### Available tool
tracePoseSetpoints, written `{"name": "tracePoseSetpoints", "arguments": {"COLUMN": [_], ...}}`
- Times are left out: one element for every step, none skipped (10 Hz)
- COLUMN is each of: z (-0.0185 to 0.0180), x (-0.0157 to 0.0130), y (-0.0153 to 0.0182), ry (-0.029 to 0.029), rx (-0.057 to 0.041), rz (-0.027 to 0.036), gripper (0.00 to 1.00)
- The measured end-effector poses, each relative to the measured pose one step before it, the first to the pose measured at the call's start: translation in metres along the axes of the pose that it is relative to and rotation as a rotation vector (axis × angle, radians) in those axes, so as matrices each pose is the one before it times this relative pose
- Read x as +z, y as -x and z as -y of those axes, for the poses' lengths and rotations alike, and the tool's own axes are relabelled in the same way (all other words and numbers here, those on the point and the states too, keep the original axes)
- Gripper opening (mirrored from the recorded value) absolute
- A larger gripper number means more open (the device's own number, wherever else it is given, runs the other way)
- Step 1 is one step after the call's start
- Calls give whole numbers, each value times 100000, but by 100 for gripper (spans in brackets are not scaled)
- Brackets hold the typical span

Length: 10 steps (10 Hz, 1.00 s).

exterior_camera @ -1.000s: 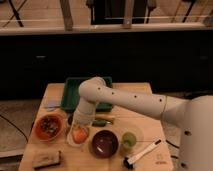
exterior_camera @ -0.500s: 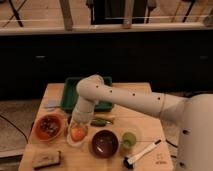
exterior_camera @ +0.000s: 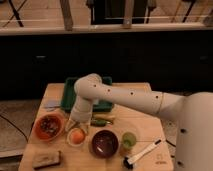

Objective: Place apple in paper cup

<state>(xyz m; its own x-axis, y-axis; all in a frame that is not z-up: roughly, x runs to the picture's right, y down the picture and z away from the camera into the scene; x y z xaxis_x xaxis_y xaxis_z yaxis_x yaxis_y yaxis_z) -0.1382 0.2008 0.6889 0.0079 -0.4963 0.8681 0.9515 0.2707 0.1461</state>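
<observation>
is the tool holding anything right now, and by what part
Cannot be told: the tool hangs right over the cup, where the apple sits.

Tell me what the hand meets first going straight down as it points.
Probably the apple in the paper cup, directly under the hand; depth is unclear, so it may already touch it.

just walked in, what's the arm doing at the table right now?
The single arm reaches down over the wooden table, with its gripper hanging right above the paper cup. The orange-looking apple appears to sit inside the cup already. Whether the gripper has let go is unclear. An orange bowl, a dark bowl and a green tray stand close by.
</observation>
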Motion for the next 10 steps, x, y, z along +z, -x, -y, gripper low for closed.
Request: {"name": "tracePoseSetpoints", "arguments": {"z": [-43,-27,15,1,9,-9,-75,-111,47,108], "x": [7,-19,5,7,9,24,36,-25,-1,2], "y": [-18,3,21,12,18,-5,9,-19,-42,15], "ry": [299,129,150,71,31,-30,53,-93,-371,-236], "rx": [77,39,-64,-44,-134,-134,-174,-161,-201,-296], "rz": [117,80,125,53,71,61,2,-193,-286,-130], "gripper": [80,80,80,80,80,80,80,80,80,80]}}
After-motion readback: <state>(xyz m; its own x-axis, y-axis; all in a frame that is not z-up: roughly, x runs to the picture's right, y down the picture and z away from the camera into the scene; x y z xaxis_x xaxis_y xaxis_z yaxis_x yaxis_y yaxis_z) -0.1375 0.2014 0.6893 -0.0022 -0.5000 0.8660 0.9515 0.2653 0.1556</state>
